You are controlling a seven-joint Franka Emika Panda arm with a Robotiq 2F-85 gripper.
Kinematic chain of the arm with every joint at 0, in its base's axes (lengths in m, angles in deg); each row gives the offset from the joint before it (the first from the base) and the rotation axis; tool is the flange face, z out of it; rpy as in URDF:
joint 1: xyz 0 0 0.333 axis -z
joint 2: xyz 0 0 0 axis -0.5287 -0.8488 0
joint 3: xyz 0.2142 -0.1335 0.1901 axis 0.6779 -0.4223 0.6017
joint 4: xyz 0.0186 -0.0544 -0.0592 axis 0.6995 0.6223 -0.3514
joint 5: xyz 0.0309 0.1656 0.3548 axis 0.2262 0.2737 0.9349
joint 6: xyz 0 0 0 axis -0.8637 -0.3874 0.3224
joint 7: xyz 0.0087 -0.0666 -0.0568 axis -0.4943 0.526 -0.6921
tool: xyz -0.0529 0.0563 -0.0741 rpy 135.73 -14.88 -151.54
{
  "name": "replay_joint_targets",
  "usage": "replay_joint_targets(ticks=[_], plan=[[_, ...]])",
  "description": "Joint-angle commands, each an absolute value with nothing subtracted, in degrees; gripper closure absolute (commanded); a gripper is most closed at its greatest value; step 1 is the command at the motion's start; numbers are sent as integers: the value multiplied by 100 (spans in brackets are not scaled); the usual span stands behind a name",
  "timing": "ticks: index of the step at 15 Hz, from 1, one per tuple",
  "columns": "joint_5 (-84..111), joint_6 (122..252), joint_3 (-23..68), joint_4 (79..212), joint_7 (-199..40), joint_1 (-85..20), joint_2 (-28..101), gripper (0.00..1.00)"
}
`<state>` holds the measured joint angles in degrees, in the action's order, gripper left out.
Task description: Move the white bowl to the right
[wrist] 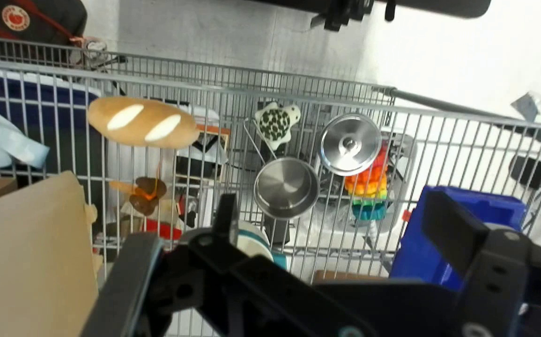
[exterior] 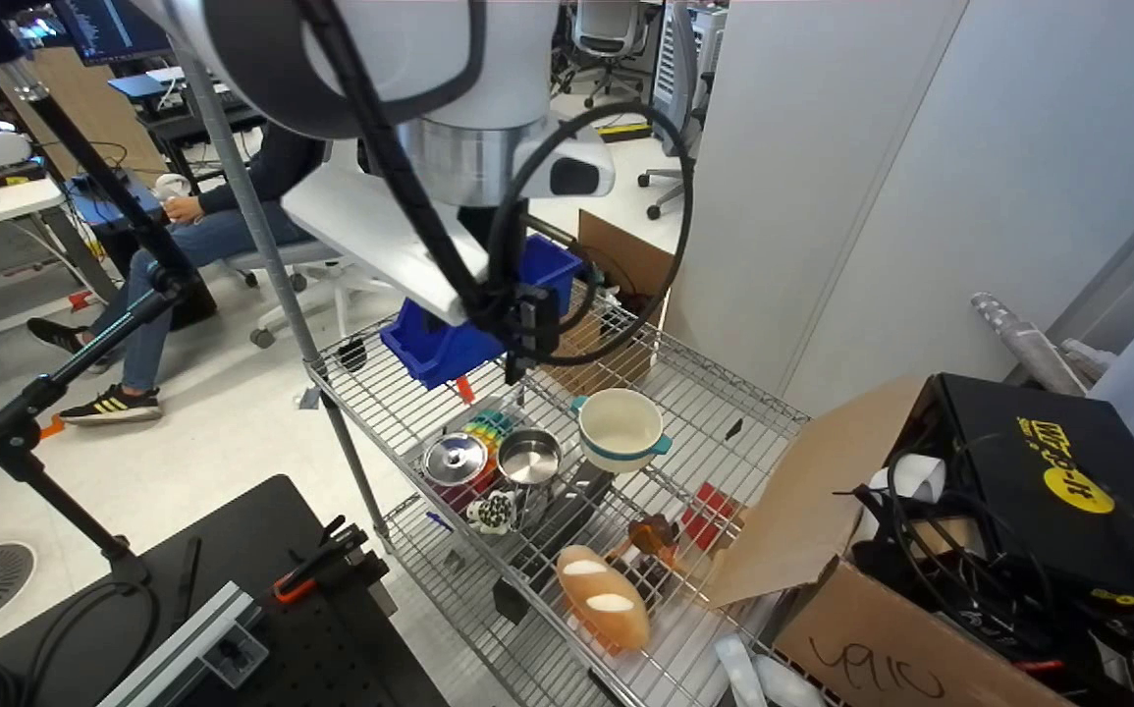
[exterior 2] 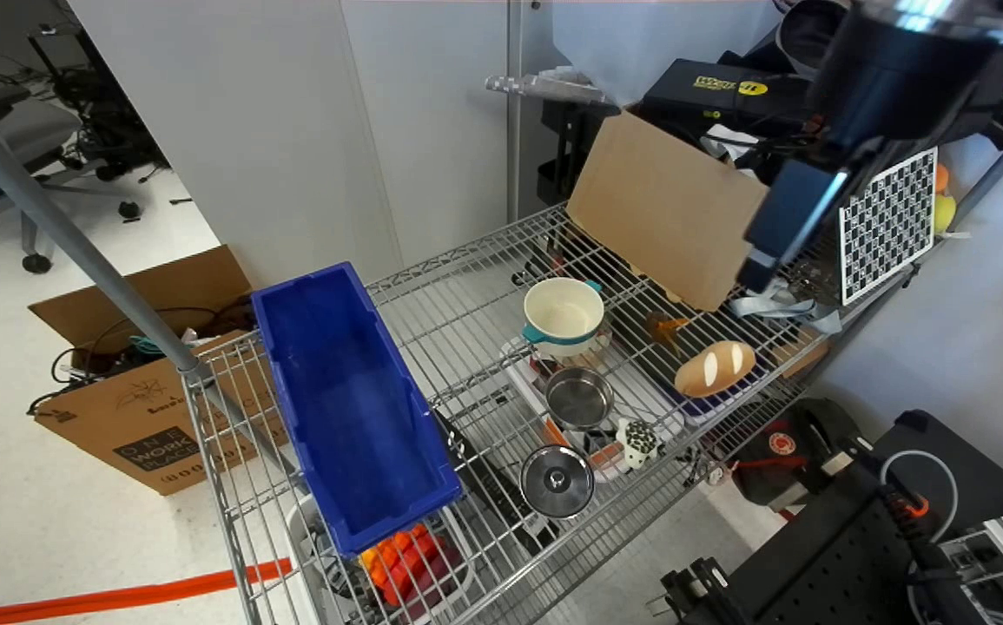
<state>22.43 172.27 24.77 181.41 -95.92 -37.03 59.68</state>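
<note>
The white bowl is a small round cream-white bowl with a teal band and teal side handles. It sits upright on the wire shelf in both exterior views, as the white bowl [exterior: 621, 420] and the same bowl [exterior 2: 564, 308]. In the wrist view the bowl [wrist: 253, 241] is mostly hidden behind a gripper finger. My gripper [wrist: 340, 222] is open, its black fingers wide apart with nothing between them. It hangs above the shelf, clear of the bowl. The gripper [exterior: 527, 339] also shows in an exterior view, and, blurred, the gripper [exterior 2: 762, 260] shows at upper right.
A metal pot [exterior 2: 579, 398], a metal lid [exterior 2: 557, 481], a spotted turtle toy [wrist: 276, 124] and a bread loaf [wrist: 143, 122] lie near the shelf's front edge. A blue bin [exterior 2: 345, 408] stands at one end. A cardboard flap [exterior 2: 670, 208] rises at the other.
</note>
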Motion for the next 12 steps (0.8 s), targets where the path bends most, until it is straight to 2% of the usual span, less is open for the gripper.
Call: replay_joint_targets(ticks=[1, 9, 12], plan=[[2220, 17575, 2632, 16934, -9558, -3622, 4469, 0], [1060, 17759, 2636, 14520, -9744, -3592, 1479, 0], [724, 17758, 2665, 13865, -9975, -3557, 720, 0]])
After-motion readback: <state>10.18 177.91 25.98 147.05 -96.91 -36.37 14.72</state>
